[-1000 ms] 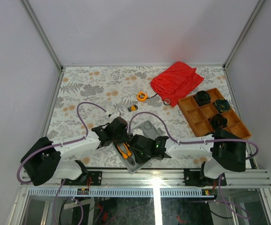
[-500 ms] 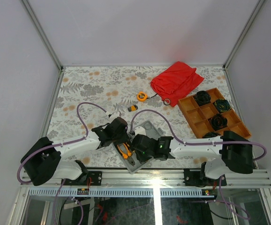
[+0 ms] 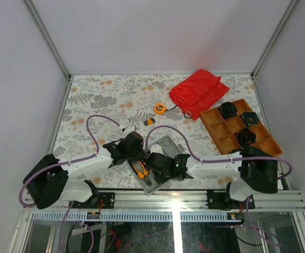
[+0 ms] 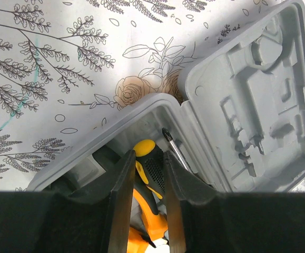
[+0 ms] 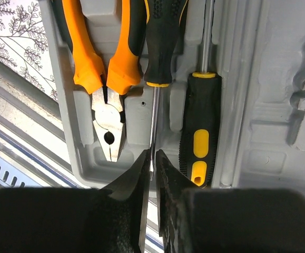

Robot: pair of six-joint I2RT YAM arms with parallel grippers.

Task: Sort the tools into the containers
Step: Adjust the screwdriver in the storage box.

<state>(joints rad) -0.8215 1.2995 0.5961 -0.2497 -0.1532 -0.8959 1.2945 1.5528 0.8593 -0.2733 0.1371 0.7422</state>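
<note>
Right claw (image 5: 151,155) narrower than second ago. Step, by guess: settle screwdriver (image 4: 148,158) into grey case (image 4: 257,105), beside pliers (image 5: 107,68). Left claw (image 4: 148,154) pinches its handle. Right claw almost closed round thin shaft; real grip not sure. Next: press flat, let go gently, fetch tape measure (image 3: 159,108), well apart from case.

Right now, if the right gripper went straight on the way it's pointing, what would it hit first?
The thin shaft of the middle screwdriver, which lies between its fingertips; the right gripper may be touching it, depth is unclear. Just behind is the grey case.
</note>
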